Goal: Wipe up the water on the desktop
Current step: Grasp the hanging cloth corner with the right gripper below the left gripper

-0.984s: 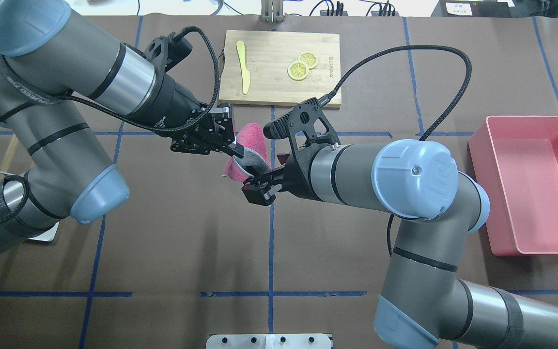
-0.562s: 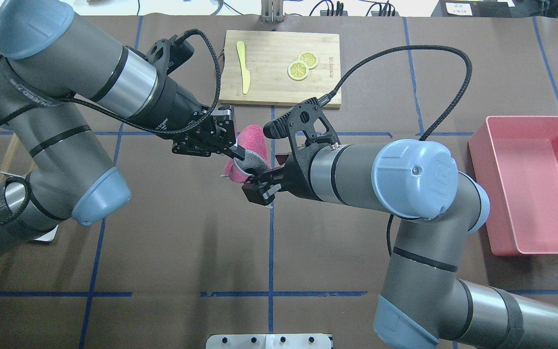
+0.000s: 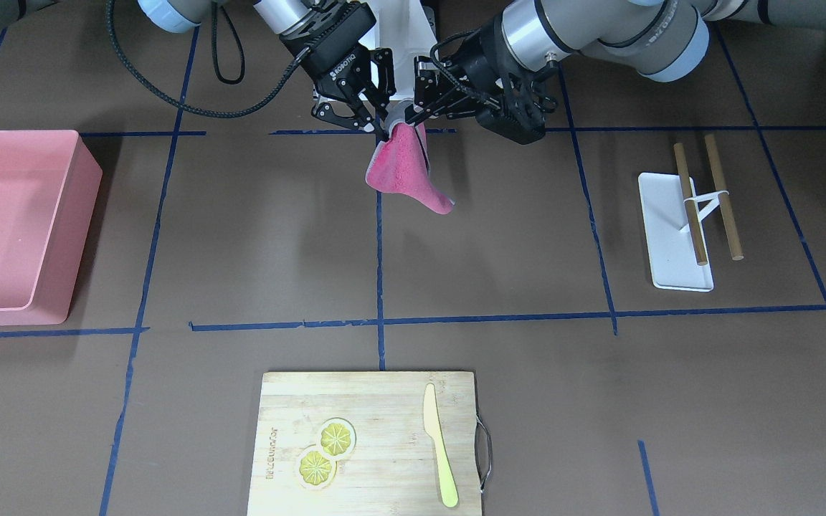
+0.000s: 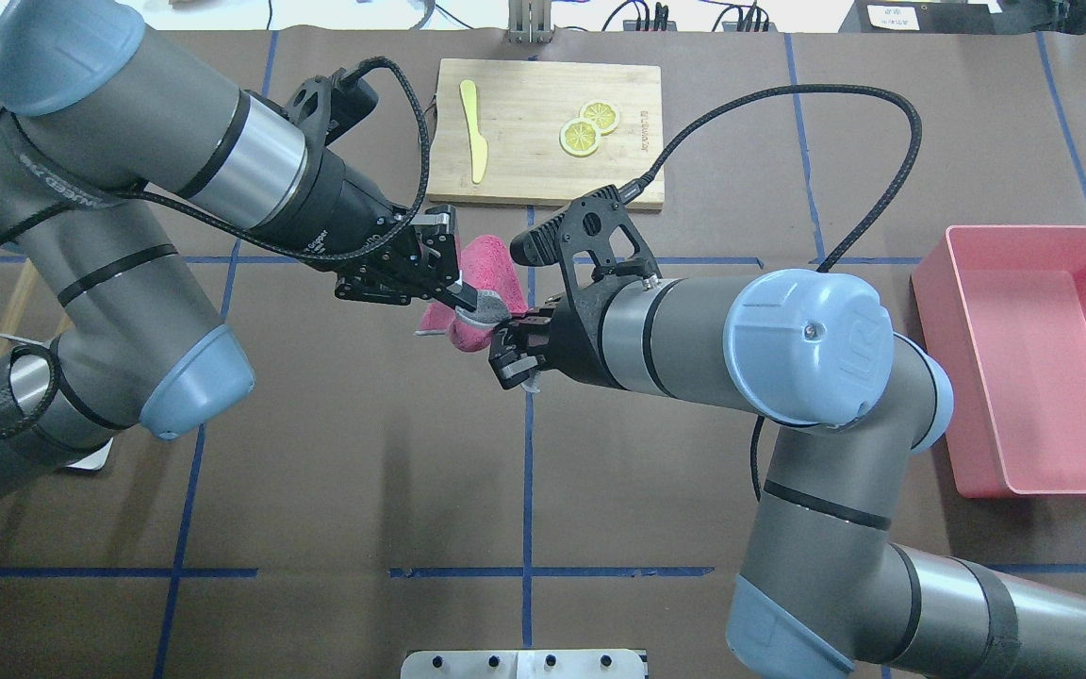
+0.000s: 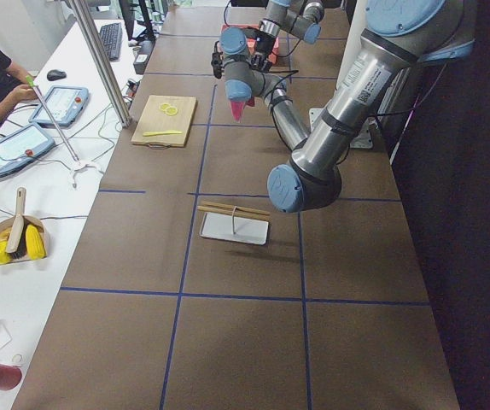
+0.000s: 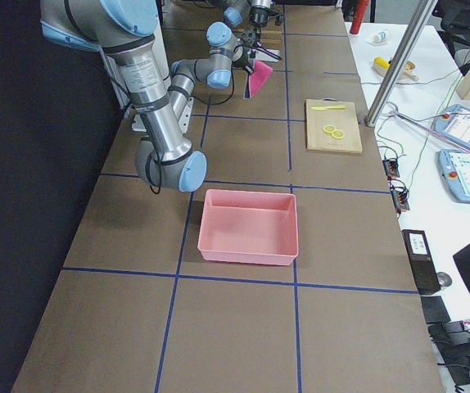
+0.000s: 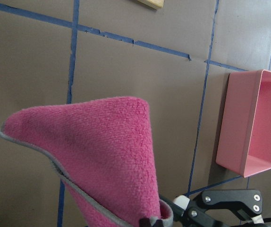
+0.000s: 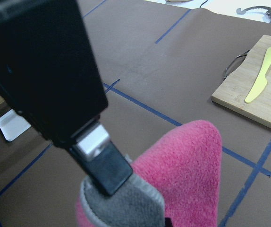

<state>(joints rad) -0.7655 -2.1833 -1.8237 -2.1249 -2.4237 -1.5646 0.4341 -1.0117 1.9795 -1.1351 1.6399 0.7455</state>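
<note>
A pink cloth with a grey edge hangs in the air over the middle of the dark-brown desktop. My left gripper is shut on the cloth's grey edge from the left. My right gripper meets it from the right and is closing on the same bunched part. In the front-facing view the cloth hangs down below both grippers, the left gripper on the right and the right gripper on the left. The cloth fills the left wrist view and shows in the right wrist view. I see no water.
A bamboo cutting board with a yellow knife and lemon slices lies at the far middle. A pink bin stands at the right. A white tray with wooden sticks lies on my left side.
My right gripper has barely moved and its fingers have come closer together on the cloth. The cloth has bunched and shifted slightly left. The left gripper has barely moved.
</note>
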